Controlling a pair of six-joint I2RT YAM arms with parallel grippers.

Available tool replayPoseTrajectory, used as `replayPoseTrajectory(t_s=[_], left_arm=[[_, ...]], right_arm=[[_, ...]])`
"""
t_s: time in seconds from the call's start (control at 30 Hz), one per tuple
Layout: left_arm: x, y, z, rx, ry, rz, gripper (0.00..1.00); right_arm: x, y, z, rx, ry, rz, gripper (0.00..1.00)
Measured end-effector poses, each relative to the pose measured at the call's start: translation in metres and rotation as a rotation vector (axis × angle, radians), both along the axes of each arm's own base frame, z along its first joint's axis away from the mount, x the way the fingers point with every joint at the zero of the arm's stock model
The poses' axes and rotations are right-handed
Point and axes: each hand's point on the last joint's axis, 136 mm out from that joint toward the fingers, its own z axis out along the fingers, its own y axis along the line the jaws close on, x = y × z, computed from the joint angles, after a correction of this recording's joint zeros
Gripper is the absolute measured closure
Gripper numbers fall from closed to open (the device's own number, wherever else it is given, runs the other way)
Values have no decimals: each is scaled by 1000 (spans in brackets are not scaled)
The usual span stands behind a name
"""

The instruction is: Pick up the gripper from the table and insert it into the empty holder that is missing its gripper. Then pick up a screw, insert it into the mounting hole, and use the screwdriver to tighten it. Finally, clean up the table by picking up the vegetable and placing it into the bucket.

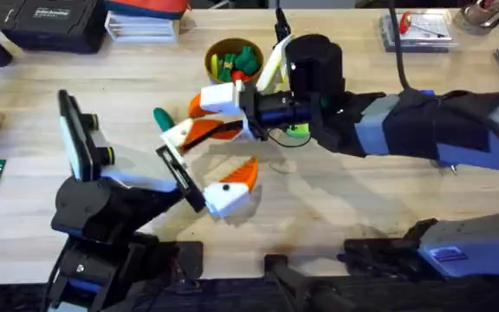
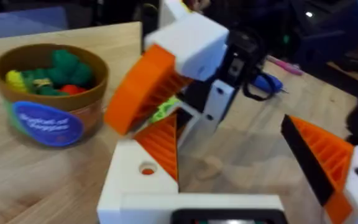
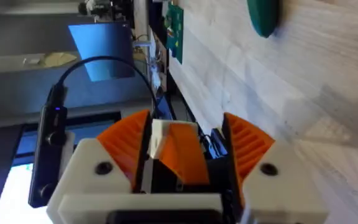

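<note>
Overhead: right gripper (image 1: 204, 117) meets left gripper (image 1: 232, 186) mid-table.
Right jaws: pinching the orange tip (image 3: 182, 152) against the holder (image 2: 143, 180).
Left jaws: spread.
Vegetable (image 1: 162, 118): on table beside bucket (image 1: 232, 57).

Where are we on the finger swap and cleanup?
Done: nothing fully, as far as I can see.
In hand: the right gripper is shut on the orange gripper tip, pressing it at the white holder; I can't tell if it's fully seated.
Left: the screw and tightening, as the holder's mounting hole has no screw. The vegetable lies on the table, outside the bucket.
</note>
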Motion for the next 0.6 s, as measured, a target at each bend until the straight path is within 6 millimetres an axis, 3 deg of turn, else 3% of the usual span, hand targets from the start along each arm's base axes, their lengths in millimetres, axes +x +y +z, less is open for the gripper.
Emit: replayPoseTrajectory(t_s=[0.2,0.37,0.6], left_arm=[[-9,-7,0,-3,3,-61,15],[-11,-8,0,-4,3,-74,15],[-11,-8,0,-4,4,-76,15]], right_arm=[[-3,-1,3,16,-3,33,286],[12,-13,4,17,-31,1,21],[51,-47,4,9,-96,-99,8]])
